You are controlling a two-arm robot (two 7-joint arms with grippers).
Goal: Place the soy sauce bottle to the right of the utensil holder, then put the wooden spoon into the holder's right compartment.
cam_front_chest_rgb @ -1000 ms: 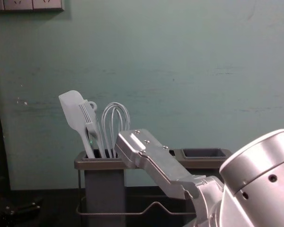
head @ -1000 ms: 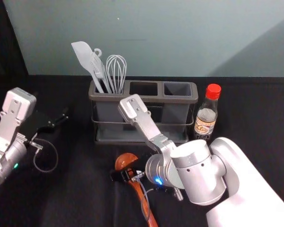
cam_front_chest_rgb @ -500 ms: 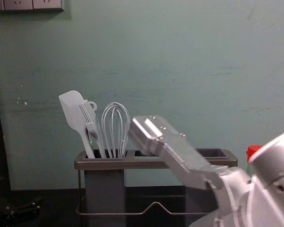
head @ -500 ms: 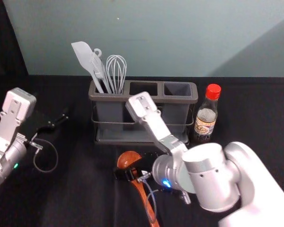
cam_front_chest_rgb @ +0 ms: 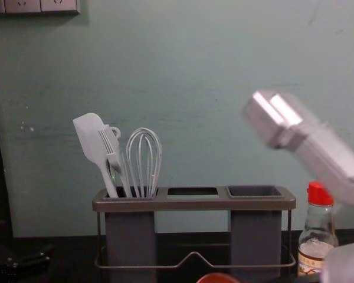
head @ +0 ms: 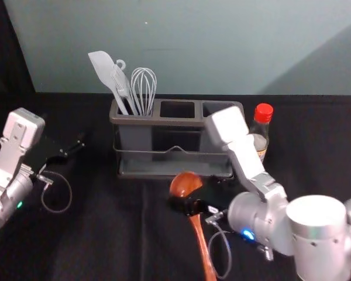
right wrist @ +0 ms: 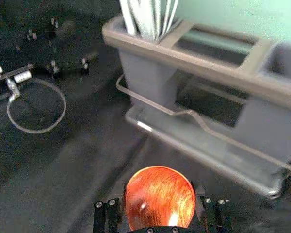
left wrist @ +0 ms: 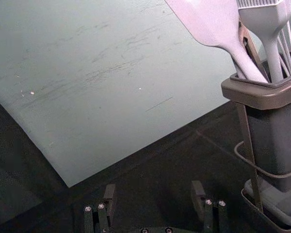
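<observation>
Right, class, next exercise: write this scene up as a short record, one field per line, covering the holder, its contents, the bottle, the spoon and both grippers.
holder: upright, three compartments
left compartment: spatula, fork, whisk
bottle: upright, right of the holder
spoon: in front of the holder, handle towards the robot
right gripper: jaws closed on the spoon near its bowl
left gripper: left of the holder, jaws open
step left: spoon into the right compartment
</observation>
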